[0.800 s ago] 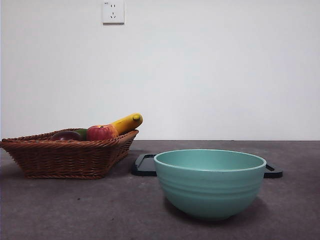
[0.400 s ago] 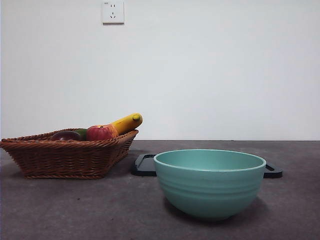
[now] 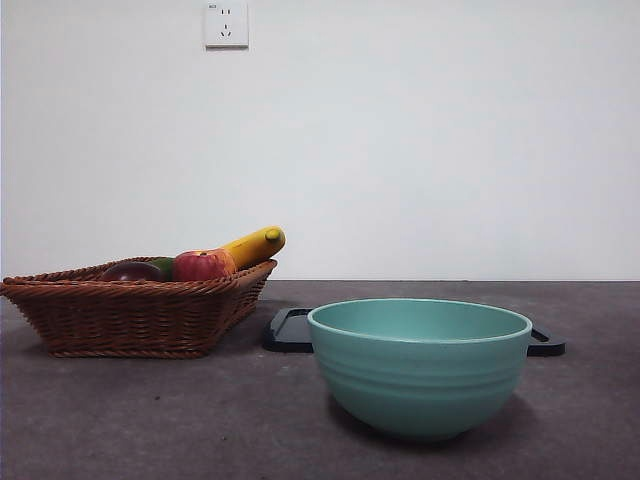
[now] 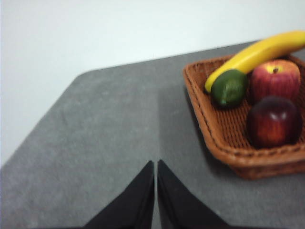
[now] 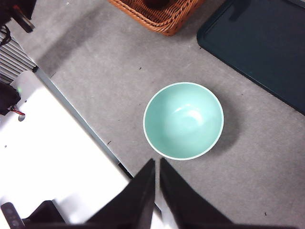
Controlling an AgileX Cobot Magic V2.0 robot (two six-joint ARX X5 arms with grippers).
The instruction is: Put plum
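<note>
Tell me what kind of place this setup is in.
Probably an indoor test bench, not a kitchen: a bare grey table against a plain white wall with a socket, holding a wicker fruit basket and teal bowl.

Wicker basket (image 3: 130, 315) on the grey table (image 3: 150, 420), at the left in the front view. Inside: 1 yellow banana (image 4: 257, 52) propped over the far rim, 1 red-yellow apple (image 4: 275, 78), 1 green fruit (image 4: 229, 88) touching the banana. Teal bowl (image 3: 420, 365) stands apart, upright. Dark tray (image 5: 267, 45) lies flat behind the bowl. Wall socket (image 3: 226, 23) on the white wall.
</note>
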